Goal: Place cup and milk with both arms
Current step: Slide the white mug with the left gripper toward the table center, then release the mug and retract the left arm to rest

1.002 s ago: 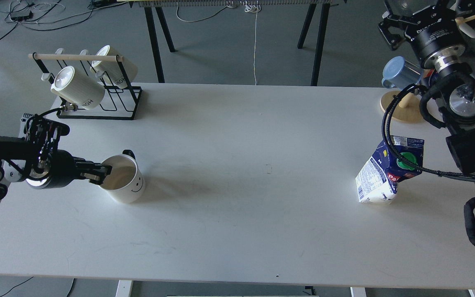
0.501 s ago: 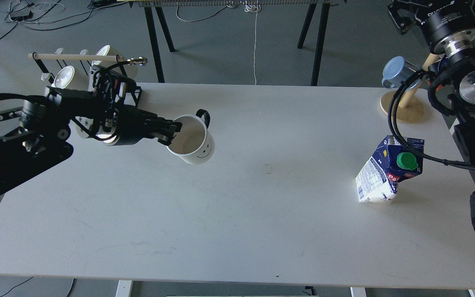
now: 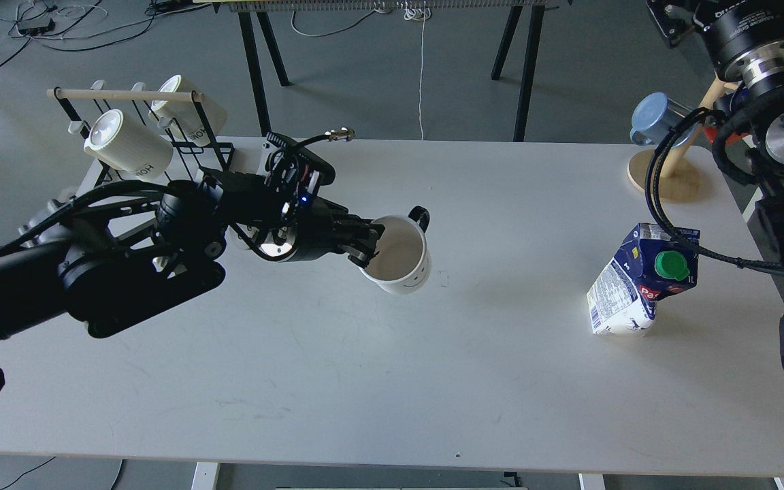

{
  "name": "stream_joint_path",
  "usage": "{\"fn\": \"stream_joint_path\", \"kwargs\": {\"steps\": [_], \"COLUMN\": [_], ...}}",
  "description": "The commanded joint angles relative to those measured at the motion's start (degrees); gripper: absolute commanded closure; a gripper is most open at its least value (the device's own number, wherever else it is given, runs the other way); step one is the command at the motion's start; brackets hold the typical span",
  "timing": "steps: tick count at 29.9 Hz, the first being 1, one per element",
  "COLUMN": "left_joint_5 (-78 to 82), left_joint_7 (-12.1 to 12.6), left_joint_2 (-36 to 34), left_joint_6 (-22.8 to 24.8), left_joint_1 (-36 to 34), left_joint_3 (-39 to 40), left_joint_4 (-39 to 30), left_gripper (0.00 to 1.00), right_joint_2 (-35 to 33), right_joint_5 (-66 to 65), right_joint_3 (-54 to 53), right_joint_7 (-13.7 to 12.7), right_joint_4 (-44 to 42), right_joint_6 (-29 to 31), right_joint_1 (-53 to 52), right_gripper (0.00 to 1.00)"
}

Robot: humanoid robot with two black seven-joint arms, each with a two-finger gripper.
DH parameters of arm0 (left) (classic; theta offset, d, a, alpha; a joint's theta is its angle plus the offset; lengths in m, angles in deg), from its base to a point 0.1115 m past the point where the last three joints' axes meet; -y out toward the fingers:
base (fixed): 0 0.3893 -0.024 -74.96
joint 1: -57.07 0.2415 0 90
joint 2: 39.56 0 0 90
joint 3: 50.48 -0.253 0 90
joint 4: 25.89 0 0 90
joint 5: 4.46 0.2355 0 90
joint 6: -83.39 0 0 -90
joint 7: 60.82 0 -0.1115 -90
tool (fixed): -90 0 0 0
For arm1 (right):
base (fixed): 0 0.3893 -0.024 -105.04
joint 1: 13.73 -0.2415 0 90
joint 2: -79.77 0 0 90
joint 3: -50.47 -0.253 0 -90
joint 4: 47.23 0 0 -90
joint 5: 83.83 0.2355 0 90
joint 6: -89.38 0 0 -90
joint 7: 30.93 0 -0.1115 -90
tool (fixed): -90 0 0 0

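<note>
On the white table (image 3: 337, 381), one white cup (image 3: 402, 262), one milk carton (image 3: 637, 282) and one black rack (image 3: 160, 146) carrying two cream mugs are counted. The left gripper (image 3: 367, 246) is closed on the cup's near rim, and the cup is held tilted near the table's middle, well apart from the carton at the right. The right gripper is located outside the view, and it is wide open.

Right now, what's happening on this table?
The left gripper grips the rim of a white smiley-face mug, holding it tilted above the middle of the white table. The blue and white milk carton with a green cap stands untouched to the right. The right arm is raised at the top right, its gripper out of view.
</note>
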Motion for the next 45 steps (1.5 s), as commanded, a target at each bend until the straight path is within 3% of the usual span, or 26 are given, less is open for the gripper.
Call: {"fn": "stream_joint_path", "kwargs": {"steps": [1, 10, 14, 36, 38, 40, 44, 45], "left_joint_5": [2.48, 2.49, 2.58, 2.22, 2.05, 1.18, -5.58, -7.86], "left_joint_7": [0.20, -0.41, -0.15, -2.26, -2.26, -2.35, -2.87, -2.87], "left_joint_2": [0.77, 3.32, 3.14, -0.46, -0.37, -0.28, -0.37, -0.37], "left_joint_6": [0.00, 0.00, 0.00, 0.00, 0.00, 0.00, 0.00, 0.00], "left_joint_1": [-0.52, -0.34, -0.25, 0.01, 0.01, 0.36, 3.26, 3.61], "left_joint_3": [-2.44, -2.71, -2.80, 1.07, 2.03, 5.62, 14.58, 16.43], "left_joint_4": [0.05, -0.56, -0.56, -0.91, -0.83, -0.83, -0.21, -0.04], "left_gripper": [0.93, 0.89, 0.81, 0.77, 0.65, 0.40, 0.19, 0.18], "right_joint_2": [-0.08, -1.39, -1.40, -1.57, -1.57, -1.66, -3.67, -4.29], "right_joint_5": [0.00, 0.00, 0.00, 0.00, 0.00, 0.00, 0.18, 0.18], "right_joint_3": [0.00, 0.00, 0.00, 0.09, 0.09, 0.00, -0.09, -0.17], "right_joint_7": [0.00, -0.18, -0.18, -0.18, -0.18, -0.18, -0.09, -0.09], "right_joint_4": [-0.01, 0.07, 0.16, 0.25, 0.25, 0.34, 0.86, 1.65], "right_joint_6": [0.00, 0.00, 0.00, 0.00, 0.00, 0.00, 0.00, 0.00], "right_joint_1": [-0.01, 0.08, 0.08, 0.26, 0.26, 0.26, 0.61, 0.70], "right_gripper": [0.01, 0.01, 0.01, 0.01, 0.01, 0.01, 0.01, 0.01]}}
